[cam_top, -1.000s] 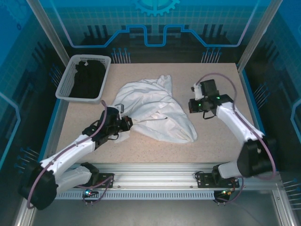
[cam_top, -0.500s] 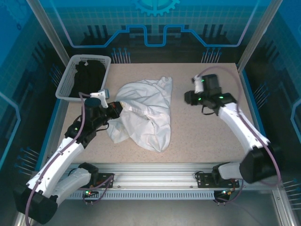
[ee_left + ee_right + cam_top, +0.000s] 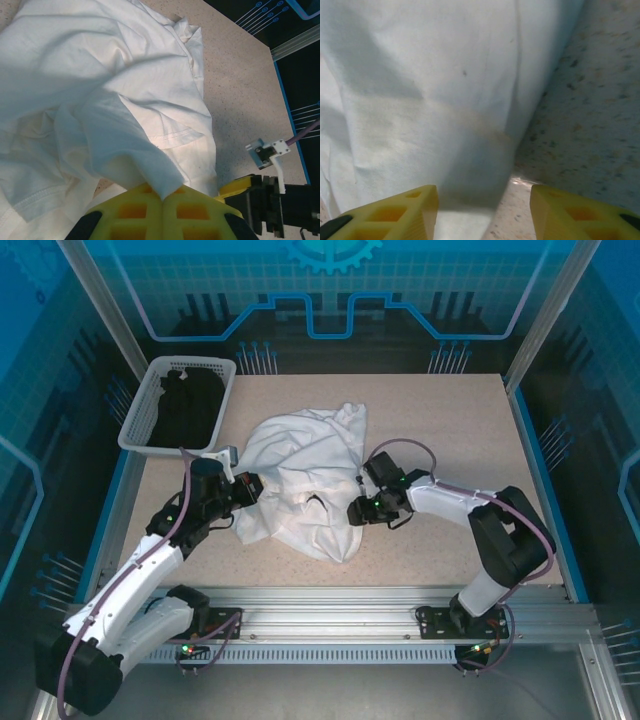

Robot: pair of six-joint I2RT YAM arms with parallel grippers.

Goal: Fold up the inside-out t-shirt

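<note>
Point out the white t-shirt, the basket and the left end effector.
white t-shirt [image 3: 300,475], top view, middle of the crumpled body.
basket [image 3: 137,408], top view, left rim.
left end effector [image 3: 163,200], left wrist view, where its closed fingertips meet.

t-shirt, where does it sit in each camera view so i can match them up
top external: t-shirt bunched mid-table, between the two arms.
left wrist: t-shirt across the upper left, a fold pinched in the shut left hand.
right wrist: t-shirt across left and centre, its edge just ahead of the open right hand.
shared landmark: speckled table, bare on the shirt's right in all three.
</note>
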